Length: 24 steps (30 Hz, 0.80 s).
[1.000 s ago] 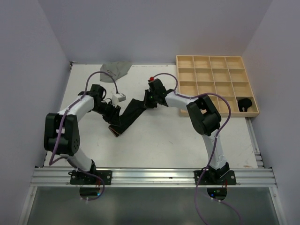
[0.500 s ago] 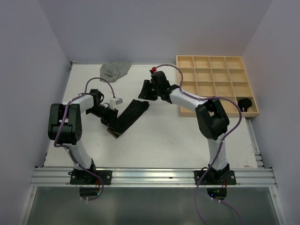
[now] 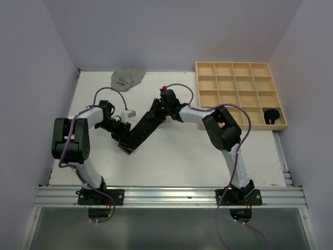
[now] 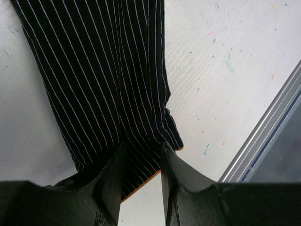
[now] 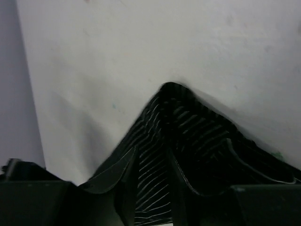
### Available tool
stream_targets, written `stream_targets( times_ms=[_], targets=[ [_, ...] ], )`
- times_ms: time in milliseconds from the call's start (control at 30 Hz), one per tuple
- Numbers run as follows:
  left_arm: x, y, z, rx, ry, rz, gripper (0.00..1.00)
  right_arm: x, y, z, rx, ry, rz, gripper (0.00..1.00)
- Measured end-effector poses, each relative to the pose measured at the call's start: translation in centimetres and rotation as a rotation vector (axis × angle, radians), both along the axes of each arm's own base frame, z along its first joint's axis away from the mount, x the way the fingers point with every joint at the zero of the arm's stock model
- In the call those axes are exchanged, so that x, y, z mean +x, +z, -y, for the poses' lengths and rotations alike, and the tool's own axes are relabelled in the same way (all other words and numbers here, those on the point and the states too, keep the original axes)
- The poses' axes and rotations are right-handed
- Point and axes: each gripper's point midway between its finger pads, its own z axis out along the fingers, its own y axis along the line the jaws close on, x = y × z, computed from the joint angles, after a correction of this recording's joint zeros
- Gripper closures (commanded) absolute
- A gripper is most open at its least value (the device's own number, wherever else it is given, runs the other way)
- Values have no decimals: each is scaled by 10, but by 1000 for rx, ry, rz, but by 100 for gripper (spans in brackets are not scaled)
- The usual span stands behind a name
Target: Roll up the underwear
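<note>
The black pinstriped underwear (image 3: 141, 127) lies as a long folded strip across the white counter (image 3: 182, 151). The left claw (image 4: 141, 148) is part open over its waistband end, and the right claw (image 5: 153, 154) is part open over the far end.

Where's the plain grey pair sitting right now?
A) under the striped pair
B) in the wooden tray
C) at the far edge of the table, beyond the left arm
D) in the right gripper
C: the grey underwear lies crumpled at the far edge of the table, apart from the wooden tray.
</note>
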Motion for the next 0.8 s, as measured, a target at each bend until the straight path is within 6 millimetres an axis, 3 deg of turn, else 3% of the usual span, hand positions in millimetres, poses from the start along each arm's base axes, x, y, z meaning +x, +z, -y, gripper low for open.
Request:
stream_targets(
  times_ms=[67,100,233,433,667,800],
  targets=[
    [0,0,0,0,0,0,61,-16,-33,5,-32,-3,-68,66],
    [0,0,0,1,0,-1,61,-18,-35,2,-6,-1,-77,66],
    [0,0,0,1,0,-2,61,-10,-35,0,-1,-7,-55,67],
    [-1,1,7,-30,-26,-3,60,22,-30,-17,-32,80,36,67],
    [-8,15,56,-135,-157,13,53,32,-25,-12,-102,177,130,56],
    [3,41,64,-185,-125,82,48,32,-12,0,-147,205,169,54]
  ],
)
